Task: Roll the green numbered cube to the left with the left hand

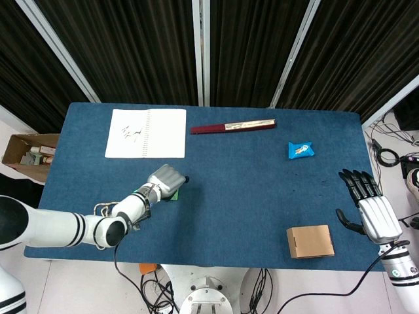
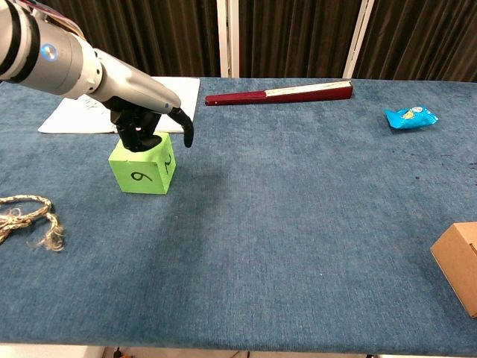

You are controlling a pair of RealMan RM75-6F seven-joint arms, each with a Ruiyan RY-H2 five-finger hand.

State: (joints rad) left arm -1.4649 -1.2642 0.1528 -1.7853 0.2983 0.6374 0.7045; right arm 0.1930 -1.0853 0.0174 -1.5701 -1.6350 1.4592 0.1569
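The green numbered cube (image 2: 141,171) stands on the blue table (image 2: 298,224) left of centre, a 6 on its near face and a 2 on its right face. My left hand (image 2: 146,119) rests on the cube's top with fingers curled in. Its index finger hangs down just past the cube's right edge. From the head view the left hand (image 1: 166,178) covers most of the cube (image 1: 173,195), leaving only green slivers showing. My right hand (image 1: 368,205) lies open, fingers spread, at the table's right edge and holds nothing.
An open notebook (image 1: 145,133) and a dark red folded fan (image 1: 233,126) lie at the back. A blue snack packet (image 1: 300,150) sits back right, and a cardboard box (image 1: 309,241) front right. A frayed rope (image 2: 26,216) lies front left of the cube.
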